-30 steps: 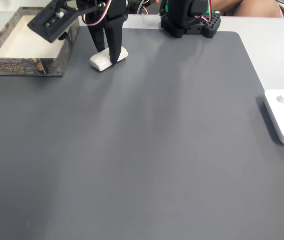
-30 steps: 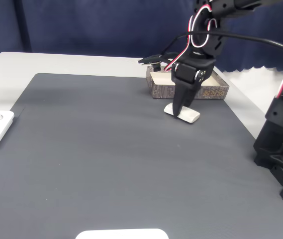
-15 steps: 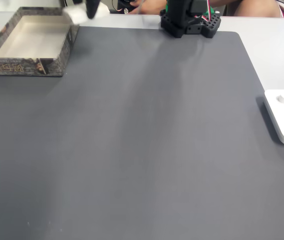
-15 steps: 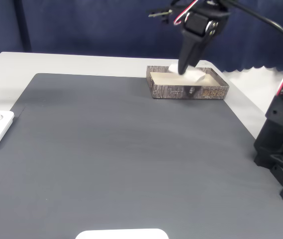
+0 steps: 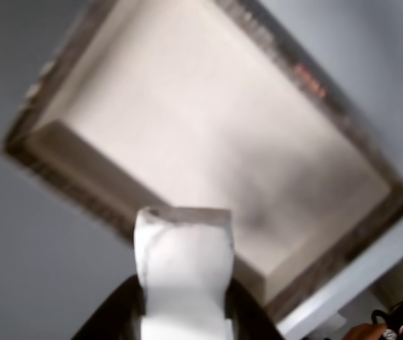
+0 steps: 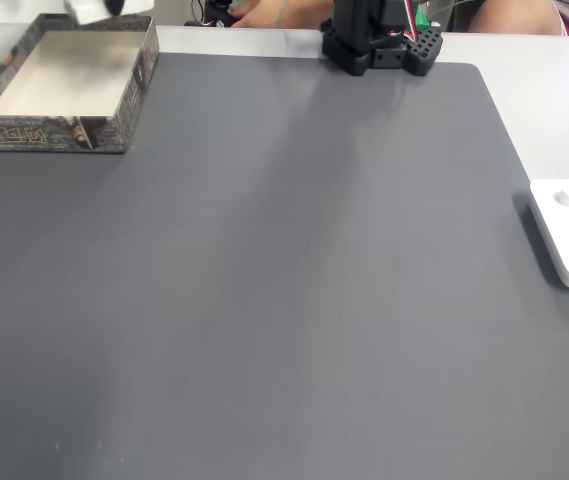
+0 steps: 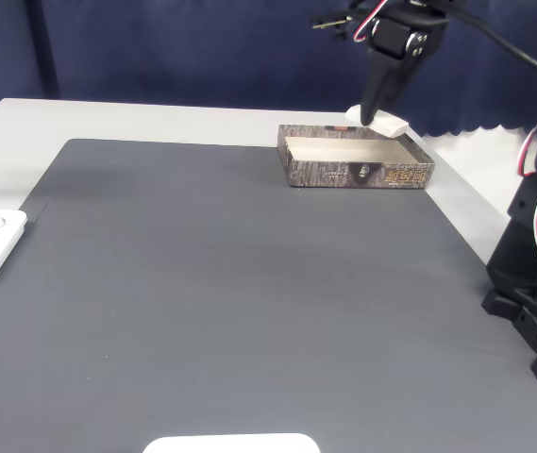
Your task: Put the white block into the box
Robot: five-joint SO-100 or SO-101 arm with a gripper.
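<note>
White block [image 7: 383,120] clamped in the tool [image 7: 374,117], held above the box [image 7: 358,173], pale beige box floor bare

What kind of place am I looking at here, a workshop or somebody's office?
Probably a hobby or lab desk for robot practice: a small black arm with exposed wires, a dark grey mat covering a white table, and a dark blue curtain as a backdrop.

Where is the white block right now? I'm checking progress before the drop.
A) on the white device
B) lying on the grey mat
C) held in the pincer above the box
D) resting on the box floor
C: the pincer grips the white block in the air over the box, whose floor lies bare.
</note>
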